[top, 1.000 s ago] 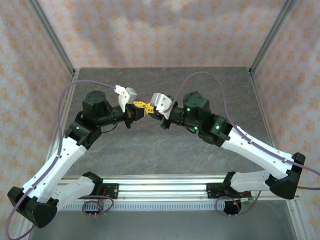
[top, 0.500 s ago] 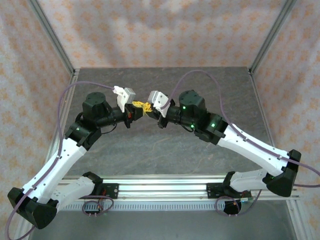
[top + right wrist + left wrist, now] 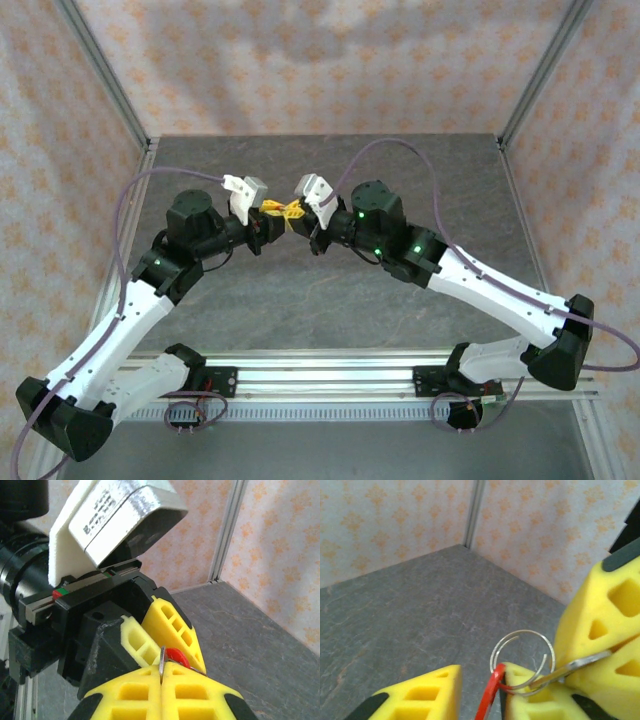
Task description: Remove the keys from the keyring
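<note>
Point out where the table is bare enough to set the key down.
Widest bare patch: the table between the left arm, the right arm and the base rail. Also free: the far strip along the back wall, and the far right corner. Crowded mid-table, where both sets of jaws meet around the key and red keyring.

Top external: set high behind the bases, whole table (image 3: 330, 300) viewed from afar. Left wrist: held close, aimed past the keyring (image 3: 489, 700) toward a back corner. Right wrist: held close, aimed at the left gripper (image 3: 165, 647); keyring shared.
</note>
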Robot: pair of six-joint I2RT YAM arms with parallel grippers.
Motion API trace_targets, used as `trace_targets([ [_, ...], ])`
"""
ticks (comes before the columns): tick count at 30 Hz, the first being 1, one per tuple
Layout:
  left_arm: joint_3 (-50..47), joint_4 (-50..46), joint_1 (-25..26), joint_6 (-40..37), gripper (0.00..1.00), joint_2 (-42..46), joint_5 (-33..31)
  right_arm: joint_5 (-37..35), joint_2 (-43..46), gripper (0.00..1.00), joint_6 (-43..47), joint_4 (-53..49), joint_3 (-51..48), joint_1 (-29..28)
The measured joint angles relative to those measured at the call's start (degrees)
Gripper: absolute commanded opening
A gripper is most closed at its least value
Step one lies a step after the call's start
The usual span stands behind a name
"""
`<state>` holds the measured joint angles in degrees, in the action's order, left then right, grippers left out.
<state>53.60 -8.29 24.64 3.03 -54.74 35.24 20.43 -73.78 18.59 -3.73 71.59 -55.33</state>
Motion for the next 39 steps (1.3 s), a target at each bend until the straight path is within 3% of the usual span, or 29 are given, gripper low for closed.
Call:
trace_targets([
  [11, -4.2, 5.8, 0.2, 0.2, 0.59, 3.6, -6.0, 0.5, 0.7, 0.00, -9.6, 5.8, -2.7, 1.0],
  [26, -7.8, 6.5, 2.7, 0.0, 0.65, 10.2, -9.0, 0.9, 0.7, 0.00, -16.1, 7.0, -3.1, 5.0],
  [34, -8.8, 7.6, 0.5, 3.5, 0.69, 10.4, -12.2, 7.6, 1.3, 0.00, -30.9, 15.1, -7.7, 13.6],
  [39, -7.6, 9.4, -3.0, 7.6, 0.61, 6.5, -10.1, 12.1, 0.9, 0.00, -40.7, 20.9, -9.5, 17.9],
])
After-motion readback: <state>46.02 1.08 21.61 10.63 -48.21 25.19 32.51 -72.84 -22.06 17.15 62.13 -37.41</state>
